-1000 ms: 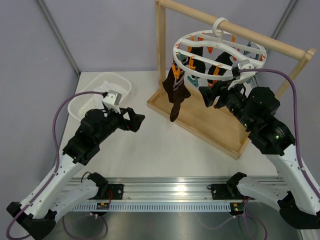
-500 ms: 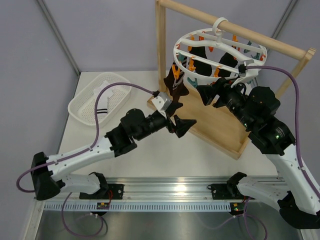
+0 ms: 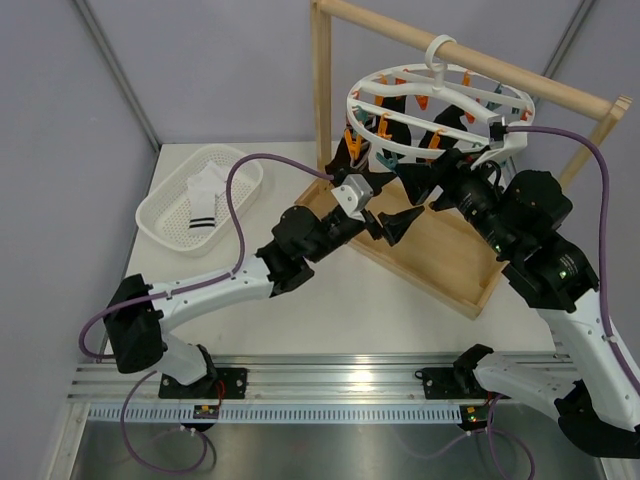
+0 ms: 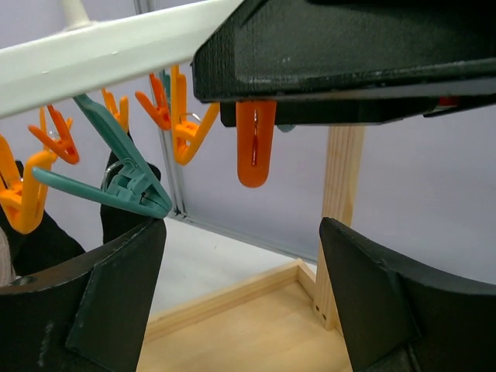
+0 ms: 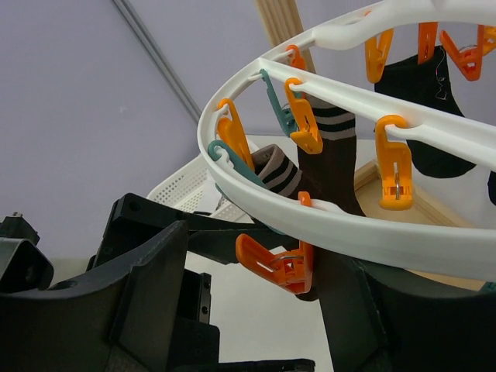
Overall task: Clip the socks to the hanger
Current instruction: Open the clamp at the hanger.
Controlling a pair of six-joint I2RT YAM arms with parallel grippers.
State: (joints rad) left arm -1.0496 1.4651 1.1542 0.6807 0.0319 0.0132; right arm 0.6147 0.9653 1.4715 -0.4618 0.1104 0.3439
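Observation:
The white round hanger [image 3: 440, 95] hangs by its hook from the wooden rail, with dark socks [image 3: 352, 160] clipped under it. In the right wrist view a striped dark sock [image 5: 341, 178] hangs from the ring [image 5: 372, 232]. My right gripper [image 5: 267, 298] is open just below the ring, with an orange clip [image 5: 283, 263] between its wide fingers. My left gripper [image 3: 400, 222] is open and empty beside it, under the ring. In the left wrist view it [image 4: 242, 256] sits below an orange clip [image 4: 254, 151] and a teal clip [image 4: 116, 174]. A white striped sock [image 3: 205, 195] lies in the basket.
The white mesh basket [image 3: 165, 215] stands at the back left of the table. The wooden stand's upright post [image 3: 321, 100] and its base tray [image 3: 440, 265] lie under and behind both grippers. The two grippers are very close together beneath the hanger.
My left arm has swung from beside the basket rightward to under the hanger, and its jaws have narrowed slightly. My right gripper has stayed at the ring and opened a little.

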